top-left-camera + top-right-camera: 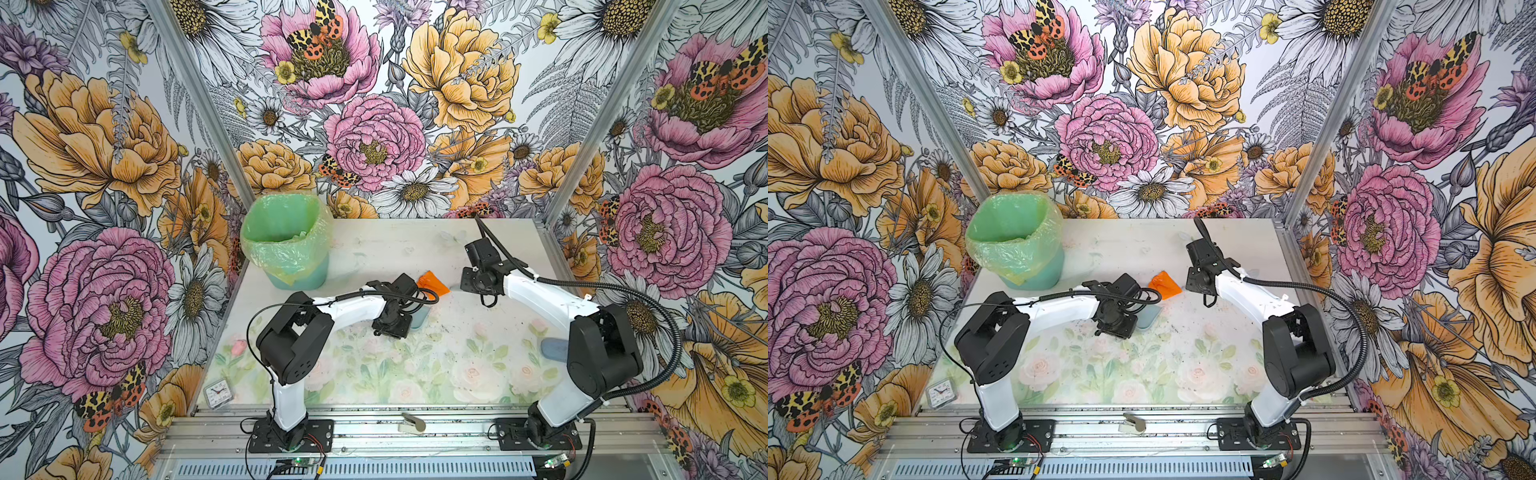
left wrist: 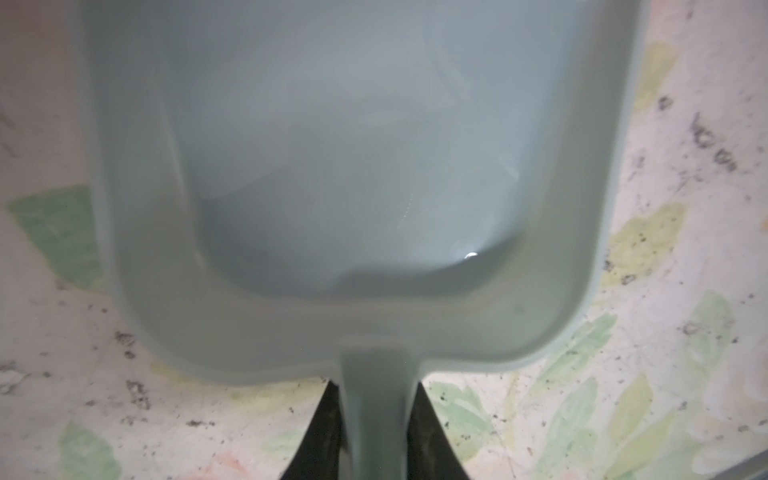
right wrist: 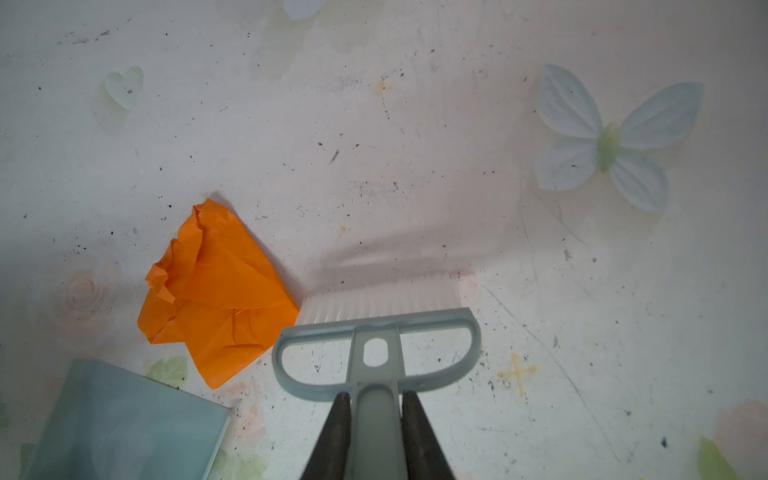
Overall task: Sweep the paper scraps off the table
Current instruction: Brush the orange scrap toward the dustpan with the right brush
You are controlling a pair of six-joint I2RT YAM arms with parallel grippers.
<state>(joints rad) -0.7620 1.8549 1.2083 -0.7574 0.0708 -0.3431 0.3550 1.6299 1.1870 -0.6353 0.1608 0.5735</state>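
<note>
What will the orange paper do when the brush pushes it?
The orange paper is thin and crumpled, so it probably weighs almost nothing and slides easily. Its folds look soft, so it may squash or flip rather than roll. The brush sits at one corner, so it could spin sideways, missing the dustpan.

Both top views: wrists (image 1: 392, 320) hide my left tool (image 2: 375, 386), right tool (image 3: 376, 395), most of dustpan (image 1: 419, 319) and brush (image 3: 376, 328). Left wrist view: dustpan blurred, front cropped.
</note>
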